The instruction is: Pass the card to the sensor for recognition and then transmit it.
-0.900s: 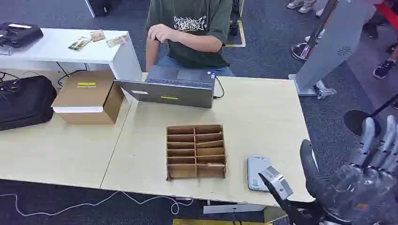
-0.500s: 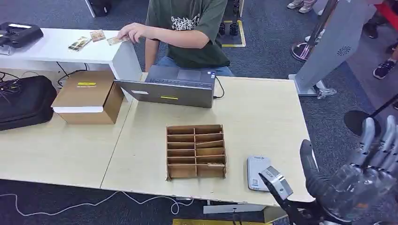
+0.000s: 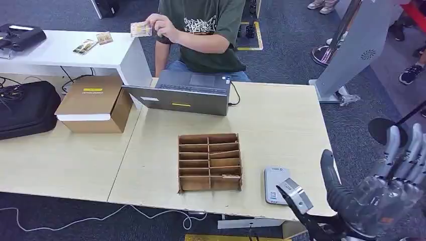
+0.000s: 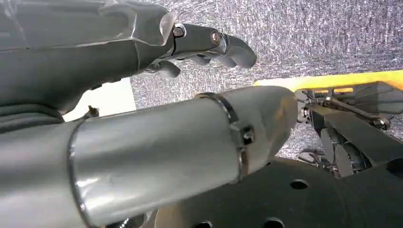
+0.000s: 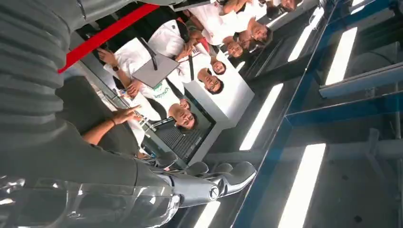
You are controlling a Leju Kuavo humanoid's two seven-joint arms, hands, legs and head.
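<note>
A person behind the table holds up a card (image 3: 141,28) in one hand, above the corner of the white side table (image 3: 60,52). The sensor (image 3: 274,184), a flat grey-white reader, lies on the wooden table (image 3: 281,125) near its front right edge. My right hand (image 3: 397,173) is raised off the table's right edge, fingers apart and upright, holding nothing; the right wrist view shows its fingers (image 5: 223,178) extended and empty. My left hand (image 4: 204,42) hangs low over grey carpet with nothing in it.
A cardboard slotted organizer (image 3: 209,161) stands just left of the sensor. A laptop (image 3: 183,93) sits at the table's far side, with a cardboard box (image 3: 93,103) and a black bag (image 3: 25,108) to the left. Two more cards (image 3: 93,42) lie on the white table.
The person reached to the white table, picked up a card from its corner and lifted it to chest height. My right hand has stayed almost still.
</note>
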